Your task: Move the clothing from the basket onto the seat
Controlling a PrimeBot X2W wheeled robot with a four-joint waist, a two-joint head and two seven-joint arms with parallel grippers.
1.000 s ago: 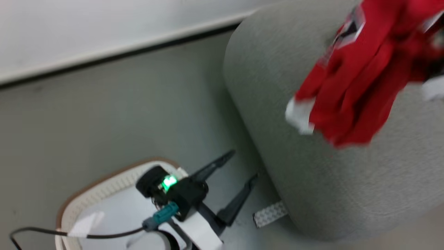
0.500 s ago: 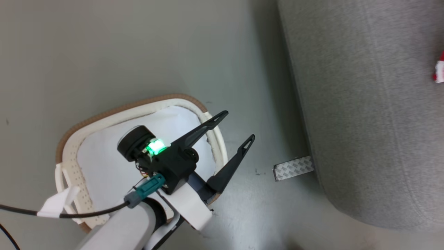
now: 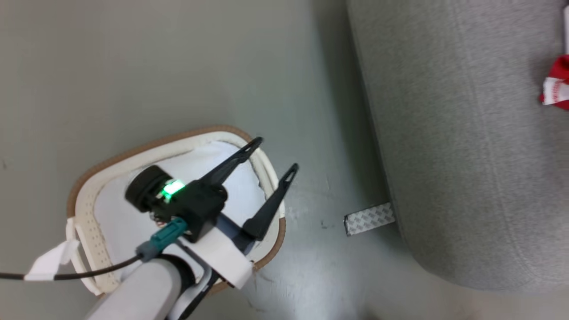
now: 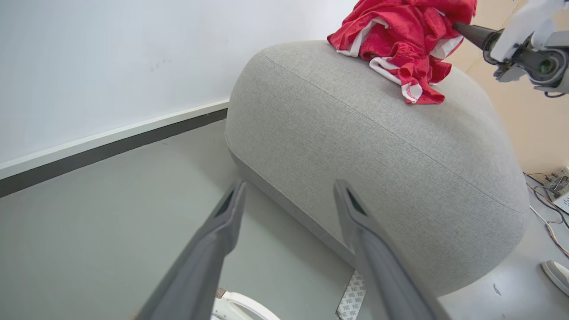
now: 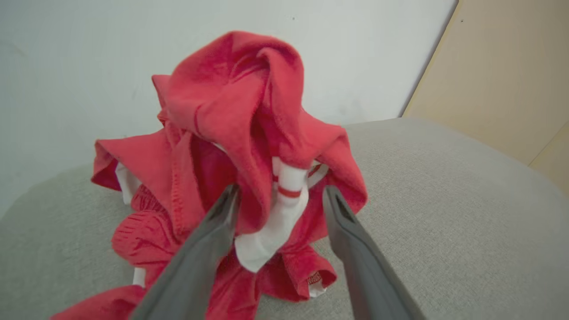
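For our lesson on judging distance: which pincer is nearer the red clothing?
Right. The right pincer is at the clothing on the seat, its fingers either side of a fold. The left pincer hangs open over the basket on the floor.

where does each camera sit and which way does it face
Head view: on the head, looking steeply down at the floor, the basket and the seat; the left end effector and pale forearm show.
Left wrist view: on the left wrist, facing the seat's rounded arm and the wall; its own two fingers show.
Right wrist view: on the right wrist, close on the clothing heaped on the seat; the right end effector stands open around a fold.
Shared: both wrist views show the clothing on the seat.
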